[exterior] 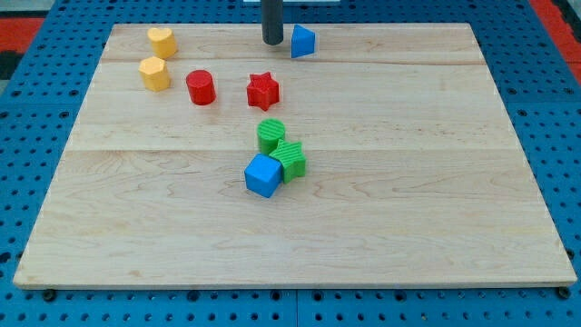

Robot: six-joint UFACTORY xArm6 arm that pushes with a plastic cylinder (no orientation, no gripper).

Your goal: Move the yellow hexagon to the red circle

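The yellow hexagon (154,74) sits near the view's top left of the wooden board. The red circle (201,87) stands just to its right, a small gap apart. My tip (272,42) is at the view's top centre, well to the right of both, right beside the left of a blue triangle block (302,42).
A yellow heart (162,41) lies above the hexagon. A red star (263,90) sits right of the red circle. A green cylinder (270,134), a green star (290,159) and a blue cube (263,175) cluster at the centre. The wooden board (436,182) lies on blue pegboard.
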